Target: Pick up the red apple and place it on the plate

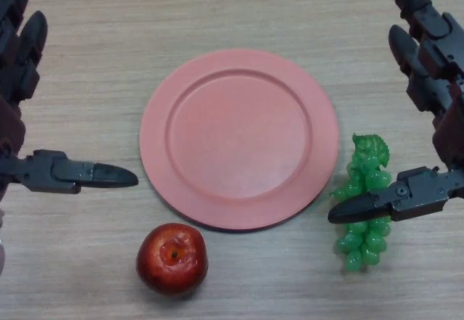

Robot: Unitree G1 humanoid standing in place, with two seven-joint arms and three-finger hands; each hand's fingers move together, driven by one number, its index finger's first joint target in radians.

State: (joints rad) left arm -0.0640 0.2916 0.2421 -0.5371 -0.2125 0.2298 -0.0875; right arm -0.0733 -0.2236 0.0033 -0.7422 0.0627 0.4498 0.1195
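A red apple [172, 259] sits on the wooden table near the front edge, just below the lower left rim of a pink round plate [239, 138]. The plate is bare and lies in the middle of the table. My left hand [22, 73] is at the left edge, open, its thumb [80, 173] pointing right, up and to the left of the apple and apart from it. My right hand [435, 66] is at the right edge, open, its thumb [377, 202] stretched over a bunch of green grapes.
The green grapes [366, 204] lie right of the plate, close to its rim and partly under my right thumb. Bare wooden table [239, 15] lies behind the plate.
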